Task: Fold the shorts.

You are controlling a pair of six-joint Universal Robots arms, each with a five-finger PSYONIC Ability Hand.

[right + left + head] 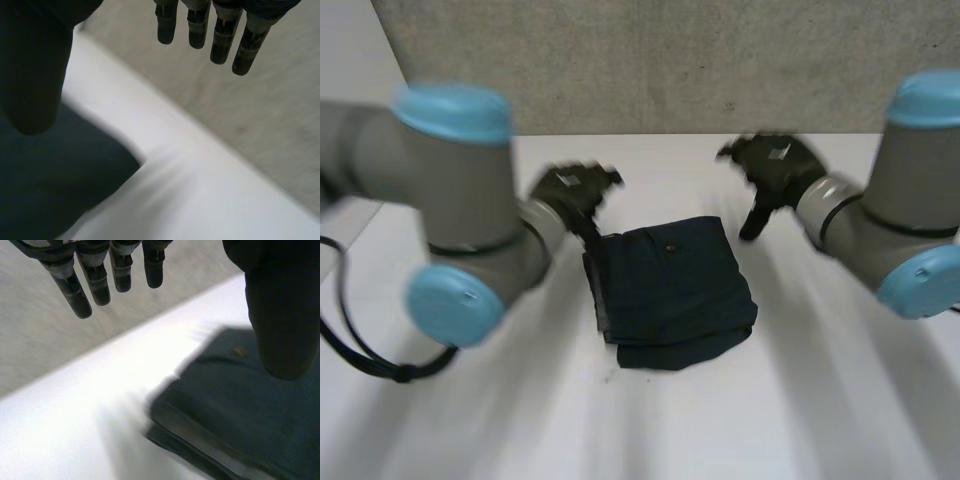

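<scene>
Left hand (570, 190) is spread and empty: fingers (95, 280) straight, thumb well apart from them, nothing pinched. It hangs at the far left corner of the shorts (670, 290); can't tell whether the thumb touches the cloth. Right hand (775, 165) is in the same state, fingers (220, 35) straight, thumb apart, holding nothing. It sits off the far right corner of the shorts, clear of the cloth, with bare table (820, 400) under its fingertips. Shorts lie mid-table between the two hands, nearer the left one. Progress, as I read it: folding looks done or close to it. The garment is a compact, roughly square dark navy packet with no legs or waistband spread out. The left wrist view shows stacked layers along the left edge (200, 435), so there is more than one fold in it. What's left, if anything, is tidying. The near edge is uneven, with a lower layer poking out past the top one at the near right, and the left edge shows a lip of inner cloth. Top face is fairly flat with few wrinkles and a small pale speck (670, 245) near the far edge, maybe a button. Both hands being free fits a release, but that's a guess.
</scene>
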